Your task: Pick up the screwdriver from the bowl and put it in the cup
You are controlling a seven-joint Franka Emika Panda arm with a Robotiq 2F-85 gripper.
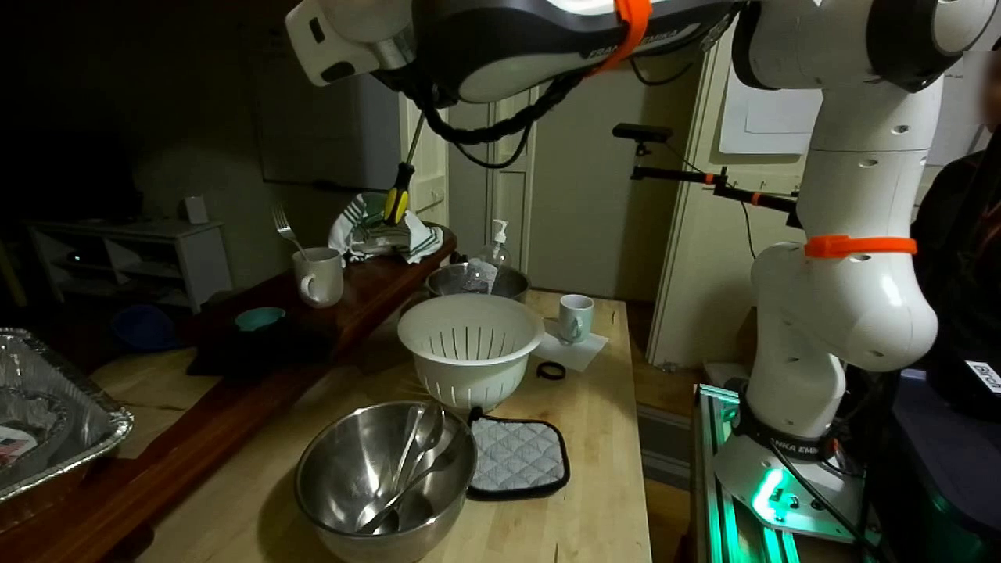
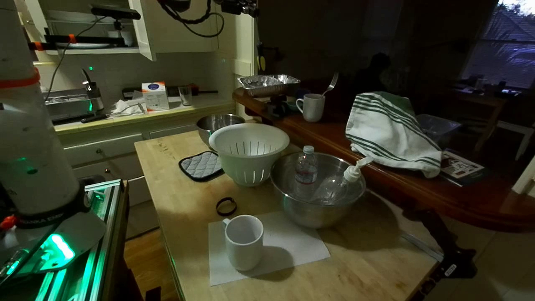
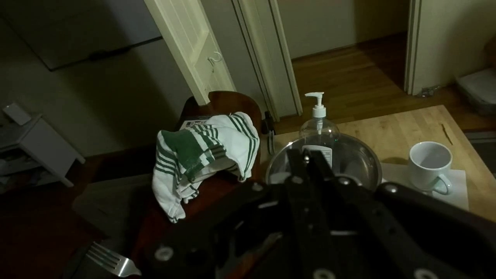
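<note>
My gripper (image 3: pixel 306 155) is shut on the screwdriver's thin metal shaft, which shows as a bright spot between the fingertips (image 3: pixel 306 159). The screwdriver, with a yellow and black handle, hangs handle-down in the air in both exterior views (image 1: pixel 397 195) (image 2: pixel 261 62). The fingertips also show in an exterior view (image 2: pixel 253 9), high above the ledge. The shiny steel bowl (image 1: pixel 332 469) (image 2: pixel 205 127) stands on the table with several metal utensils in it. The plain white cup (image 1: pixel 576 317) (image 2: pixel 244 246) (image 3: pixel 430 164) stands upright on white paper, apart from the gripper; no contents show.
A white colander (image 1: pixel 469 375) stands between the steel bowl and a second steel bowl (image 2: pixel 313 217) holding bottles. A grey pot holder (image 1: pixel 518 457) and black ring (image 2: pixel 226 206) lie nearby. The raised wooden ledge carries a mug (image 1: pixel 319 277) with a fork and a striped towel (image 3: pixel 232 143).
</note>
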